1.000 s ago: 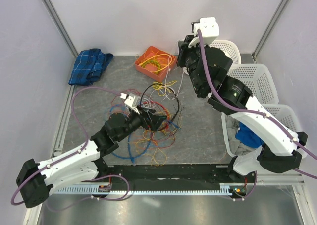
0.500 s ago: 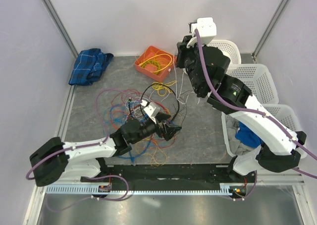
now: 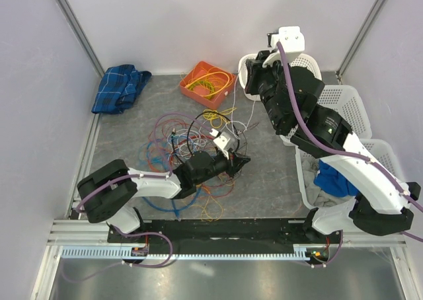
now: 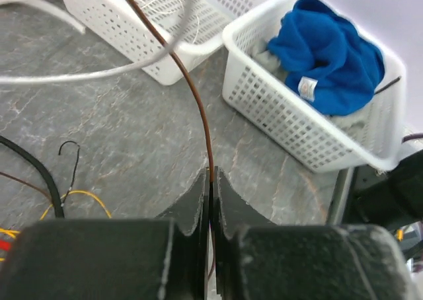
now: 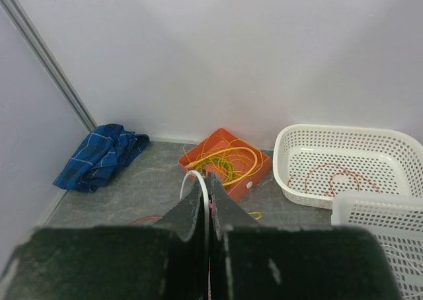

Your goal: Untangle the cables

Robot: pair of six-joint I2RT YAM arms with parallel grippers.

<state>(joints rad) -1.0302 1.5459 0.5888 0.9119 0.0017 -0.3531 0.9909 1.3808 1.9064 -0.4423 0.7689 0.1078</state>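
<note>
The cables (image 3: 188, 148) lie in a loose tangle of red, blue, orange, yellow, black and white on the grey mat. My left gripper (image 3: 242, 161) reaches low over the tangle's right edge. It is shut (image 4: 210, 176) on a thin brown cable (image 4: 195, 95), which rises in a slack curve from the jaws toward the upper left. My right gripper (image 3: 251, 82) hangs high at the back, near the round white basket. Its jaws (image 5: 207, 181) are shut on a white cable (image 5: 190, 181) that loops out on the left side of the fingers.
An orange tray (image 3: 198, 69) holding yellow cables stands at the back. A blue plaid cloth (image 3: 119, 87) lies back left. Three white baskets line the right side (image 3: 304, 63) (image 3: 350, 105); the nearest (image 4: 264, 108) holds a blue cloth (image 4: 330, 55).
My left arm has swung right across the tangle and its jaws, open before, have closed on the brown cable. The right arm has shifted slightly right, still shut.
</note>
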